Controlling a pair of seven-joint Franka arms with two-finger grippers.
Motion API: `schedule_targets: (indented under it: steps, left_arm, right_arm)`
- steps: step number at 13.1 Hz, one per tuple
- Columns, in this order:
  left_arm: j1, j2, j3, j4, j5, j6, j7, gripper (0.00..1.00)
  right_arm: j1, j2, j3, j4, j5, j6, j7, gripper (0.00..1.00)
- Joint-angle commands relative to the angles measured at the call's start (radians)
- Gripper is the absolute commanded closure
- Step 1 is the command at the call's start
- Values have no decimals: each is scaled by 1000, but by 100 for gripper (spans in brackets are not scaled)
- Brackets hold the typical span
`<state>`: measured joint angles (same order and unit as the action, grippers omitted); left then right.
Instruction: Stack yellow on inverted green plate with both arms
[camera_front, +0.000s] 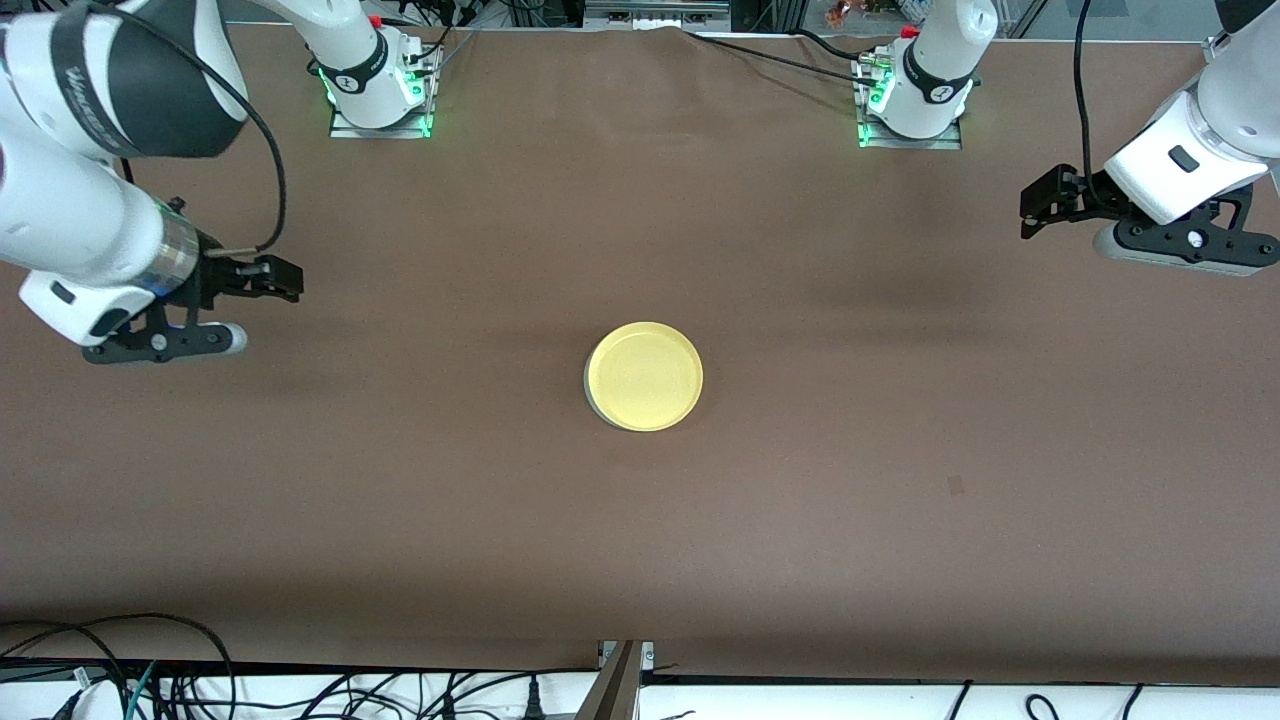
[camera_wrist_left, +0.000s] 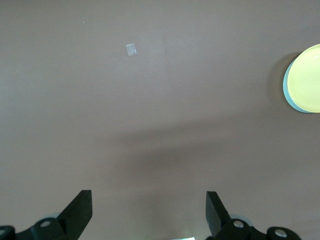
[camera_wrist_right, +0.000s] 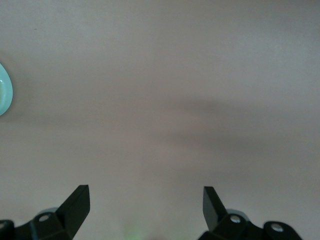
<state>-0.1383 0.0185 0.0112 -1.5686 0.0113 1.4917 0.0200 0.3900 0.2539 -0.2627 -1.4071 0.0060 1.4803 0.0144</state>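
The yellow plate (camera_front: 645, 375) rests rim up on top of the green plate (camera_front: 590, 397) in the middle of the table; only a thin pale sliver of the green plate shows under its edge. Both appear at the edge of the left wrist view, yellow plate (camera_wrist_left: 307, 77) over green plate (camera_wrist_left: 287, 91). The right wrist view catches just a bit of the green plate (camera_wrist_right: 4, 95). My left gripper (camera_front: 1035, 208) (camera_wrist_left: 149, 197) hangs open and empty above the table toward the left arm's end. My right gripper (camera_front: 288, 280) (camera_wrist_right: 146, 195) hangs open and empty toward the right arm's end. Both are well away from the plates.
A brown cloth (camera_front: 400, 480) covers the table. A small pale scrap (camera_wrist_left: 132, 49) lies on it, seen as a faint mark (camera_front: 956, 486) nearer the front camera than the left gripper. The arm bases (camera_front: 380, 95) (camera_front: 915, 105) stand along the back edge. Cables (camera_front: 150, 680) run along the front edge.
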Motion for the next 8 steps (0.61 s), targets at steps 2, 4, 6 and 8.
schedule_targets:
  steps: [2, 4, 6, 8]
  left_arm:
    - [-3, 3, 3, 16, 9, -18, -6, 0]
    - [-3, 1, 0, 18, 7, -18, -8, 0]
    - [-3, 0, -13, 16, 7, -21, -9, 0]
    - [-3, 0, -11, 18, 7, -19, -8, 0]
  right_arm:
    - [-235, -149, 222, -189, -1, 47, 13, 0]
    - [-324, -267, 273, -361, 0, 165, 15, 0]
    - [-384, -289, 287, -346, -11, 155, -10, 0]
    - [-399, -301, 287, -345, -4, 104, -11, 0]
